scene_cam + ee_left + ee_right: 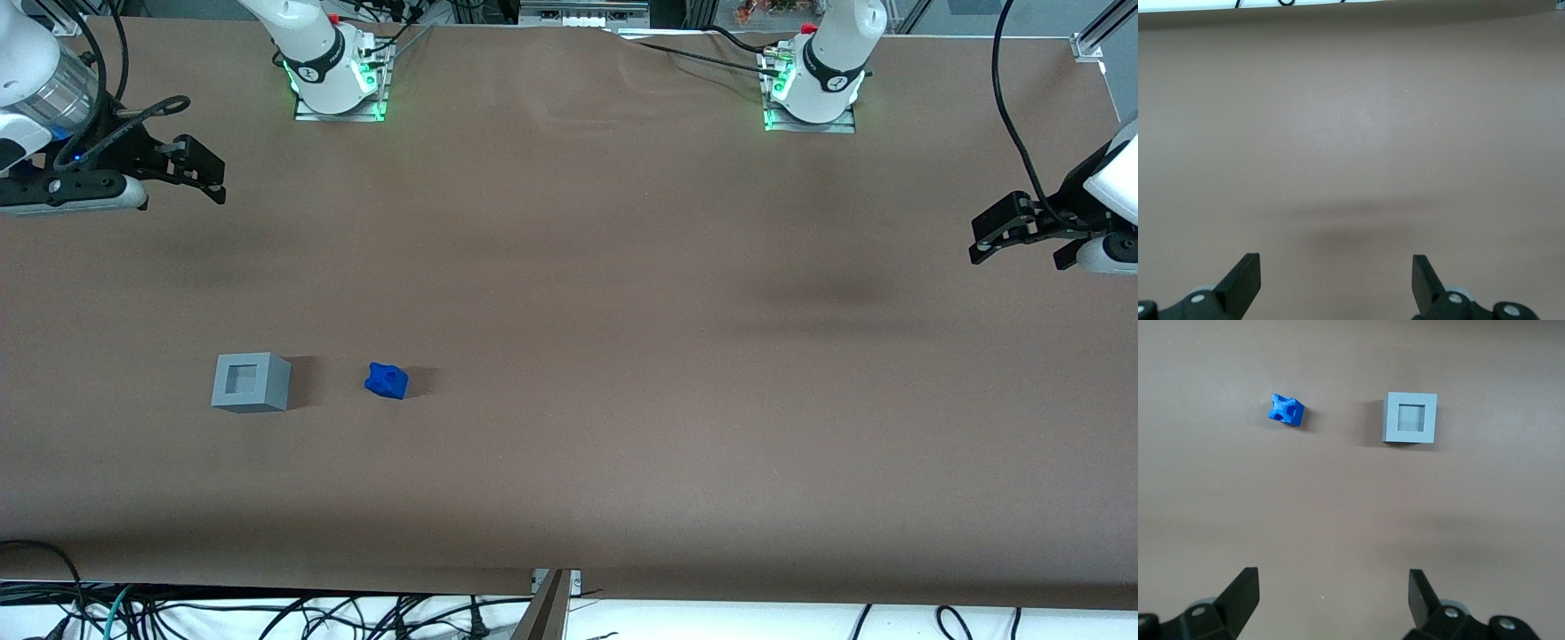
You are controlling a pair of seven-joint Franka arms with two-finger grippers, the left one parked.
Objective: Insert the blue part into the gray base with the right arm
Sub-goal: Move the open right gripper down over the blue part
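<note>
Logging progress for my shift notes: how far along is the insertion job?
Nothing done yet. The small bright-blue plastic block lies on the table beside the light-gray plastic cube, apart from it; its recess is empty. The right arm's gripper, open, holds nothing. Grasping and inserting remain.

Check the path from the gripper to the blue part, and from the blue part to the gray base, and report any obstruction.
Nothing visible blocks either path. The open gripper hovers apart from both pieces, with bare table between it and the blue part. The gray base sits beside the blue part, only bare table between them, its recess unoccupied.
</note>
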